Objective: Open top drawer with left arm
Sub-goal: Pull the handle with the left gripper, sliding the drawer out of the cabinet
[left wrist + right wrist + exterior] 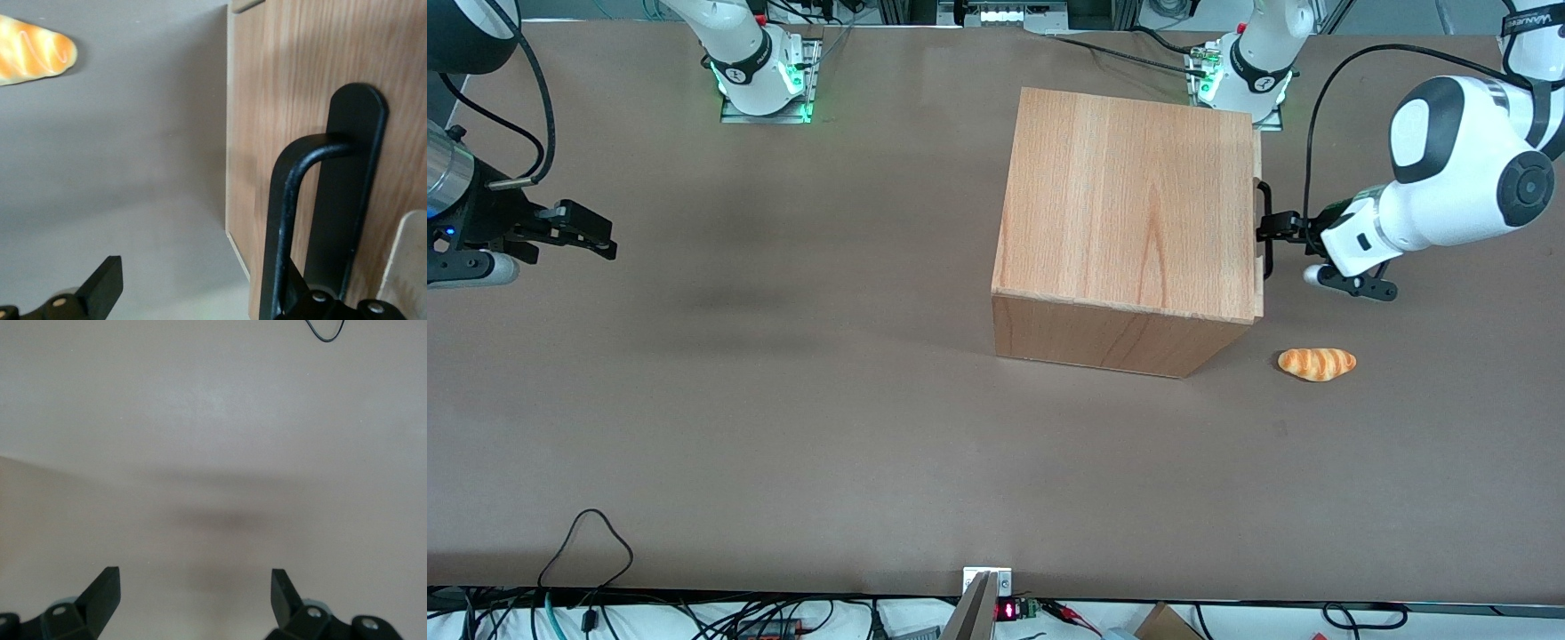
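My gripper (1276, 225) is at the handle (1263, 229) of the top drawer (1259, 222).

I see the cabinet (1129, 213) in the middle of the table (783, 400), its drawer front facing the working arm's end. The top drawer shows only as a thin edge that stands out a little from the cabinet top. The black handle is on it. The left arm (1449, 187) reaches level to it. In the wrist view the handle (293, 220) runs down toward one finger base, and the other finger (103, 283) stands apart over the bare table, so the fingers are spread, with nothing clamped. A bread roll (1317, 364) lies near the cabinet corner, nearer to the front camera than the gripper.
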{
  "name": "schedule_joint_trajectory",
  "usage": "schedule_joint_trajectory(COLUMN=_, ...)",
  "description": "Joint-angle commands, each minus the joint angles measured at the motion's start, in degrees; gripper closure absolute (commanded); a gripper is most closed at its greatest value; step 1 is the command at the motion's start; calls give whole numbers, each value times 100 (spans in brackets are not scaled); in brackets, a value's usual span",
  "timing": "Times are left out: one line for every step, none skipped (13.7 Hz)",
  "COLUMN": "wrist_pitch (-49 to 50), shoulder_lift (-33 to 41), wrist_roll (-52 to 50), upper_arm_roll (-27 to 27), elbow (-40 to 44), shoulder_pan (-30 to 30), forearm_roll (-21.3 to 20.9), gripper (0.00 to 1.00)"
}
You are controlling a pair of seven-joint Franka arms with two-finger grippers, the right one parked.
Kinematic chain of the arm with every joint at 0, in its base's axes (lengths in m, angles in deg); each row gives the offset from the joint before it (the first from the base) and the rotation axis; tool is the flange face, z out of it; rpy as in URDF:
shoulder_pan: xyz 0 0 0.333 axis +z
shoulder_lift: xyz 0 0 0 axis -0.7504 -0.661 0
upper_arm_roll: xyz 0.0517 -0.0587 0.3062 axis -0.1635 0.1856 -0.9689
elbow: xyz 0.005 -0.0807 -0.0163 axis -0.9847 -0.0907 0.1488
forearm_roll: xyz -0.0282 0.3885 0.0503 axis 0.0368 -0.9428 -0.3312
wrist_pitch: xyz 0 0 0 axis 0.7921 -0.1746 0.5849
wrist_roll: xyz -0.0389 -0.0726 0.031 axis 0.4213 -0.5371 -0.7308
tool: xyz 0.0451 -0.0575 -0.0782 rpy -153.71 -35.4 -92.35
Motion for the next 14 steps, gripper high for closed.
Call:
schedule_joint_trajectory(wrist_pitch=-80, shoulder_lift=-60, wrist_roll=138, upper_arm_roll=1, elbow=81, shoulder_pan=165, forearm_roll=-278, gripper=0)
schedule_joint_trajectory(wrist_pitch=-80, shoulder_lift=-60, wrist_roll=138, upper_arm_roll=-8, elbow=81, shoulder_pan=200, forearm_roll=-314, gripper=0)
schedule_joint_trajectory(wrist_pitch=-98, shoulder_lift=-60, wrist_roll=138, upper_arm_roll=-17, elbow=81, shoulder_pan=227, forearm_roll=-314, gripper=0)
schedule_joint_trajectory(wrist_pitch=-115, shoulder_lift=-60, wrist_roll=138, upper_arm_roll=-17, elbow=115, shoulder_pan=288, forearm_roll=-323, gripper=0)
schedule_joint_trajectory(wrist_pitch=-116, shoulder_lift=-69, wrist_roll=138, upper_arm_roll=-17, elbow=142, shoulder_pan=358, forearm_roll=-340, gripper=0)
schedule_joint_trajectory(wrist_pitch=-116, shoulder_lift=-69, wrist_roll=138, upper_arm_roll=-8, elbow=151, shoulder_pan=385, forearm_roll=-419, gripper=0)
schedule_joint_trajectory(wrist_pitch=-116, shoulder_lift=-69, wrist_roll=138, upper_arm_roll=-17, elbow=151, shoulder_pan=411, forearm_roll=-437, gripper=0)
schedule_joint_trajectory(wrist_pitch=-116, shoulder_lift=-69, wrist_roll=138, upper_arm_roll=-17, elbow=160, shoulder_pan=464, forearm_roll=-446, gripper=0)
schedule_joint_trajectory(wrist_pitch=-116, shoulder_lift=-69, wrist_roll=138, upper_arm_roll=-26, elbow=160, shoulder_pan=525, forearm_roll=-446, gripper=0)
schedule_joint_trajectory(wrist_pitch=-116, shoulder_lift=-69, wrist_roll=138, upper_arm_roll=-26, elbow=194, shoulder_pan=595, forearm_roll=-446, gripper=0)
schedule_joint_trajectory(wrist_pitch=-116, shoulder_lift=-69, wrist_roll=138, upper_arm_roll=-17, elbow=230, shoulder_pan=657, forearm_roll=-516, gripper=0)
schedule_joint_trajectory(wrist_pitch=-116, shoulder_lift=-69, wrist_roll=138, upper_arm_roll=-17, elbow=239, shoulder_pan=710, forearm_roll=-569, gripper=0)
schedule_joint_trajectory(wrist_pitch=-116, shoulder_lift=-69, wrist_roll=138, upper_arm_roll=-17, elbow=239, shoulder_pan=771, forearm_roll=-569, gripper=0)
schedule_joint_trajectory(wrist_pitch=-116, shoulder_lift=-69, wrist_roll=138, upper_arm_roll=-17, elbow=239, shoulder_pan=841, forearm_roll=-604, gripper=0)
